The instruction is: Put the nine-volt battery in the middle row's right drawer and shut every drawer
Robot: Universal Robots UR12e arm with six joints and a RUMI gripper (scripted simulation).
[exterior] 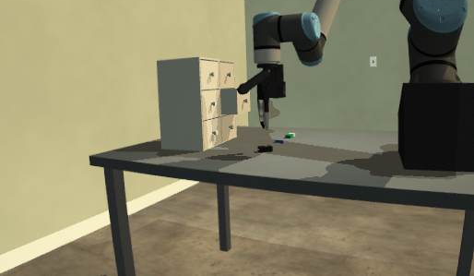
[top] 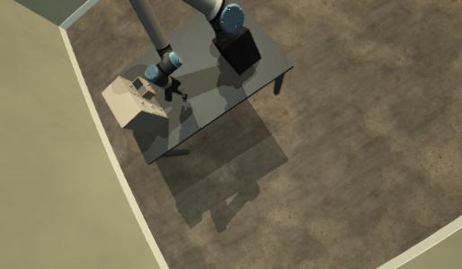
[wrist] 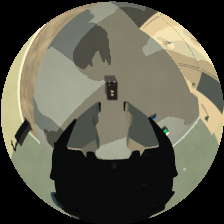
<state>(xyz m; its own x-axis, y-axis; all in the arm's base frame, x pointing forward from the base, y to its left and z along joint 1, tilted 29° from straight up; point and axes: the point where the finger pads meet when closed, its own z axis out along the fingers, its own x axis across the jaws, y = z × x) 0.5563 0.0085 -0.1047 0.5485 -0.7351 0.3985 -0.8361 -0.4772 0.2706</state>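
The nine-volt battery (exterior: 265,149) (wrist: 111,88) is a small dark block lying on the table (exterior: 323,163). In the wrist view it lies just ahead of my fingertips. My gripper (exterior: 264,125) (wrist: 112,102) (top: 171,96) points down a little above the table, beside the chest. Its fingers stand a little apart with nothing between them. The beige chest (exterior: 182,101) (top: 130,105) (wrist: 170,40) stands upright on the table's left end. The right drawer of its middle row (exterior: 236,102) (top: 143,87) is pulled out.
A small blue thing (exterior: 278,141) (wrist: 154,118) and a small green thing (exterior: 290,136) (wrist: 165,131) lie on the table beyond the battery. The arm's black base block (exterior: 435,126) (top: 238,49) stands at the table's right end.
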